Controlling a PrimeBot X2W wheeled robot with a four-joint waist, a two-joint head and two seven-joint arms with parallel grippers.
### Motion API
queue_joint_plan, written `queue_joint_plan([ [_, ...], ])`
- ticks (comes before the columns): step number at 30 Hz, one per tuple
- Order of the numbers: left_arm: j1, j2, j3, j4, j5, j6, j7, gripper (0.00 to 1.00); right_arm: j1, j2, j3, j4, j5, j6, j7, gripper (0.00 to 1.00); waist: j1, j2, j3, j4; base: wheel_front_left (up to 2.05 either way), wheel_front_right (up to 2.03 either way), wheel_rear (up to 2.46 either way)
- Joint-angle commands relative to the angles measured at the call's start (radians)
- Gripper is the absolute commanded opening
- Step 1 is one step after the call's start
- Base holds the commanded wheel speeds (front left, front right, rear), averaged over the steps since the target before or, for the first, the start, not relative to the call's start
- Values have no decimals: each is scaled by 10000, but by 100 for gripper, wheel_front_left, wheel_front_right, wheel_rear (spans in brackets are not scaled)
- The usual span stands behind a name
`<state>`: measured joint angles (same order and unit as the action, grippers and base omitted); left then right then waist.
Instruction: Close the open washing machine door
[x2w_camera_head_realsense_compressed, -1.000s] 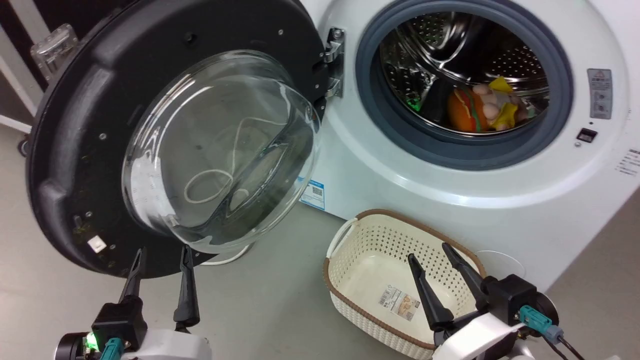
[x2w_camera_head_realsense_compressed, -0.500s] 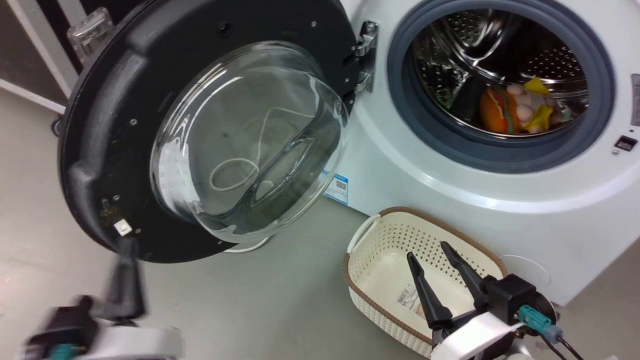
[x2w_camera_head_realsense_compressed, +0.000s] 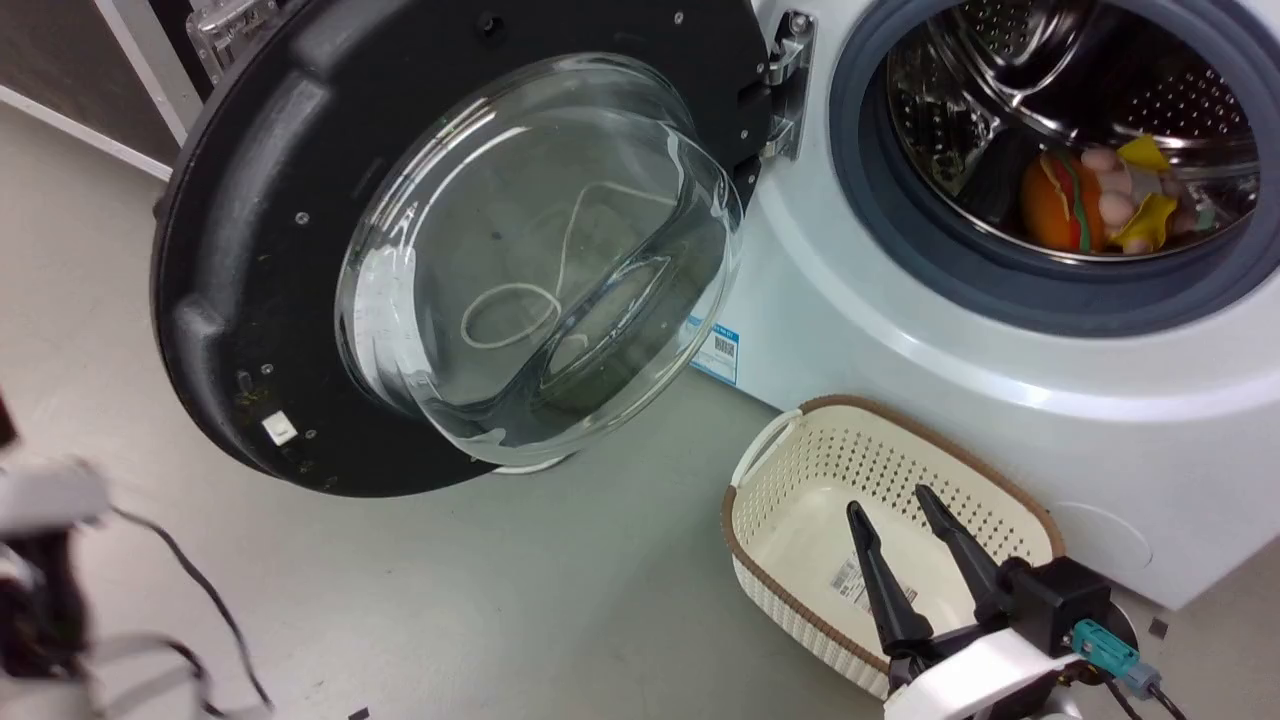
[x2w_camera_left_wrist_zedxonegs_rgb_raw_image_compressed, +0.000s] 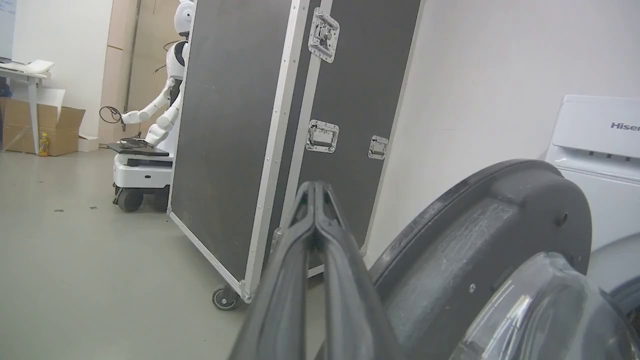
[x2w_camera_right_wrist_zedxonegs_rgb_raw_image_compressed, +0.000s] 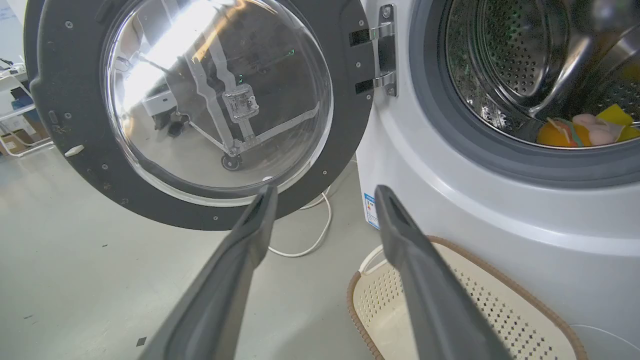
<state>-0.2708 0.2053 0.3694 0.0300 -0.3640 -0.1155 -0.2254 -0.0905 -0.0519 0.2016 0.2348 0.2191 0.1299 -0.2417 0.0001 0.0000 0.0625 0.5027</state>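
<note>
Glass bulges from the middle of the washing machine door (x2w_camera_head_realsense_compressed: 520, 270), framed by a wide black rim. The door hangs wide open to the left of the washing machine (x2w_camera_head_realsense_compressed: 900, 340) in the head view. It is held by a metal hinge (x2w_camera_head_realsense_compressed: 785, 85) at its right edge, and its inner face is turned toward the camera. Its lower rim hangs above the grey floor (x2w_camera_head_realsense_compressed: 500, 600). A white cable (x2w_camera_right_wrist_zedxonegs_rgb_raw_image_compressed: 310, 240) lies on the floor below it.

The steel drum (x2w_camera_head_realsense_compressed: 1000, 100) is exposed inside its grey rubber ring, with a few bright soft toys (x2w_camera_head_realsense_compressed: 1090, 200) at the bottom. A blue label (x2w_camera_head_realsense_compressed: 722, 350) sits low on the machine's front. A cream perforated basket (x2w_camera_head_realsense_compressed: 800, 440) stands on the floor just beside the machine.

The right end effector (x2w_camera_head_realsense_compressed: 887, 499) hovers over the basket with its two dark fingers spread and nothing between them. It points toward the machine and is well apart from the door.

In the left wrist view, the left end effector (x2w_camera_left_wrist_zedxonegs_rgb_raw_image_compressed: 315, 186) has its fingers pressed together at the tips and holds nothing. The door's black rim rises just to their right, and I cannot tell whether they touch it. A black flight case (x2w_camera_left_wrist_zedxonegs_rgb_raw_image_compressed: 240, 125) on castors stands behind them. In the head view, a blurred pale forearm (x2w_camera_head_realsense_compressed: 40, 500) sits at the lower left edge.
</note>
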Motion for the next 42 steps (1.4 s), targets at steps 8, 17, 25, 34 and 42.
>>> queue_joint_plan([
  [8, -2645, 1496, 373, 3174, -3026, -144, 2862, 0, -291, 17, 213, 69, -160, 8, -201, 100, -1, 0, 630, -326, 0, 0, 0],
  [17, -4079, 1649, 1155, 5793, -5931, -47, 6113, 0, -581, 17, 386, 131, -155, 8, -201, 100, -1, 0, 833, -783, 0, 0, 0],
  [25, -3468, 1720, 1017, 5688, -7317, -134, 8464, 0, -452, 17, 290, 176, -41, 8, -201, 100, -1, 0, 608, -913, 0, 0, 0],
  [34, -1869, 1235, 526, 3924, -8508, -149, 10032, 0, -148, 17, 174, 212, 291, 8, -201, 100, -1, 0, -216, -864, 0, 0, 0],
  [42, -6, 123, -90, 1835, -9608, -150, 11411, 0, 189, 17, -23, 185, 425, 8, -201, 100, -1, 0, -809, -1022, 0, 0, 0],
])
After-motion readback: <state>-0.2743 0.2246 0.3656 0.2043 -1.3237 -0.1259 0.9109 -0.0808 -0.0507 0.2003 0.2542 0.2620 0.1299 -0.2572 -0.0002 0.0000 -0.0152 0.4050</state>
